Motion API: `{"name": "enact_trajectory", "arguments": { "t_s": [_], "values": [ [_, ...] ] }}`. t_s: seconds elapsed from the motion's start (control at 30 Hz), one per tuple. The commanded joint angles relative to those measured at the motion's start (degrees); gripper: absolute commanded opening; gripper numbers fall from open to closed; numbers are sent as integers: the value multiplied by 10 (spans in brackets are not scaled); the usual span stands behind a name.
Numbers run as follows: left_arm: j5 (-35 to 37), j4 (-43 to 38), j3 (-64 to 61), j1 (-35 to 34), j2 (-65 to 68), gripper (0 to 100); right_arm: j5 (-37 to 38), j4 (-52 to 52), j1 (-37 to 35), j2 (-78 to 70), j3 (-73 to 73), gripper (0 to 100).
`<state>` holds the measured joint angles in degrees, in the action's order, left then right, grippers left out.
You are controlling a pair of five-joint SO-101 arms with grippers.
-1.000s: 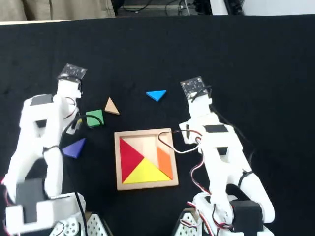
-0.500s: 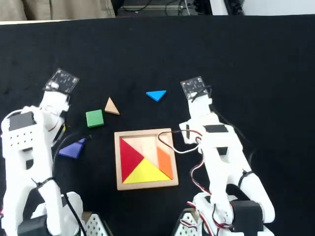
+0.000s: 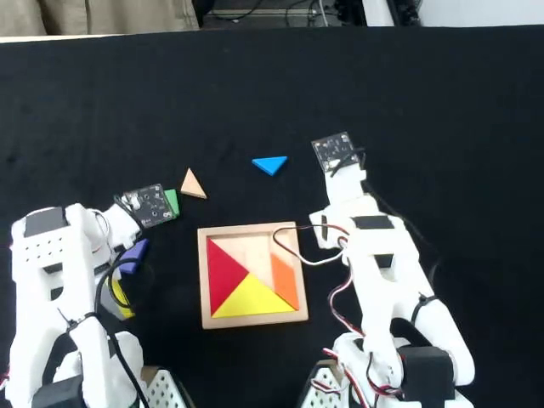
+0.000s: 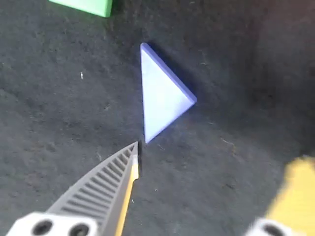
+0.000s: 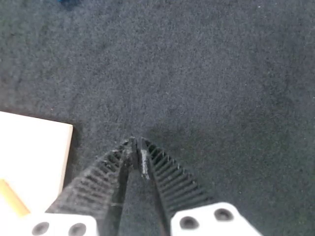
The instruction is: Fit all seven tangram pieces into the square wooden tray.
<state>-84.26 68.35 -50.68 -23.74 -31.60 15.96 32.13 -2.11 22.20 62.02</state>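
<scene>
Black cloth covers the table, with both arm bases at the near edge. Near centre lies the square wooden tray, partly filled.

**Tray contents.** Three pieces lie flat inside:
- a red triangle on the left
- a yellow triangle along the near side
- an orange parallelogram against the right wall

The far middle of the tray floor is bare wood.

**Left arm**. It stands left of the tray and bends over the purple triangle, which lies flat on the cloth, apart from the tray. The left gripper hangs above the cloth with its jaws spread wide. The ribbed fingertip is just beside one corner of the purple triangle, and whether they touch cannot be told. Nothing is held.

**Right arm**. It stands right of the tray. The right gripper has its jaws clenched together on nothing, over the cloth just beside the tray's far right corner.

**Loose pieces, farther out.**
- green square: left of the tray's far edge, partly covered by the left arm
- tan triangle: just beyond the green square
- blue triangle: farthest, beyond the tray's far side, well apart from it
</scene>
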Motion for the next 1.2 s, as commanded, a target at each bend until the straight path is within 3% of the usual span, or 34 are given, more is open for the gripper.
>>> {"name": "enact_trajectory", "arguments": {
  "t_s": [0.0, 0.13, 0.37, 0.53, 0.63, 0.73, 0.8, 0.87, 1.03, 1.17],
  "values": [
    [-14, -21, -2, 16, -19, 529, 5, -6, -9, -4, -5, 12],
    [34, -18, -4, 36, -20, 529, 5, -7, -9, -4, -5, 12],
    [8, -13, -28, 136, -21, 529, 5, -7, -10, -4, -6, 12],
    [34, 121, 29, 204, -15, 528, 5, -7, -10, -4, -6, 12],
    [101, 127, 47, 221, -20, 491, 5, -7, -10, -4, -6, 12],
    [209, 91, 69, 210, -20, 376, 5, -7, -10, -4, -6, 12],
    [236, 84, 74, 191, -20, 300, 5, -7, -10, -4, -6, 12],
    [207, 84, 70, 178, -20, 285, 5, -5, -10, -4, -6, 12],
    [170, 92, 68, 117, -20, 392, 5, -4, -10, -4, -6, 12],
    [91, 20, 65, 38, -13, 386, 5, -4, -10, -4, -6, 12]
  ]
}}
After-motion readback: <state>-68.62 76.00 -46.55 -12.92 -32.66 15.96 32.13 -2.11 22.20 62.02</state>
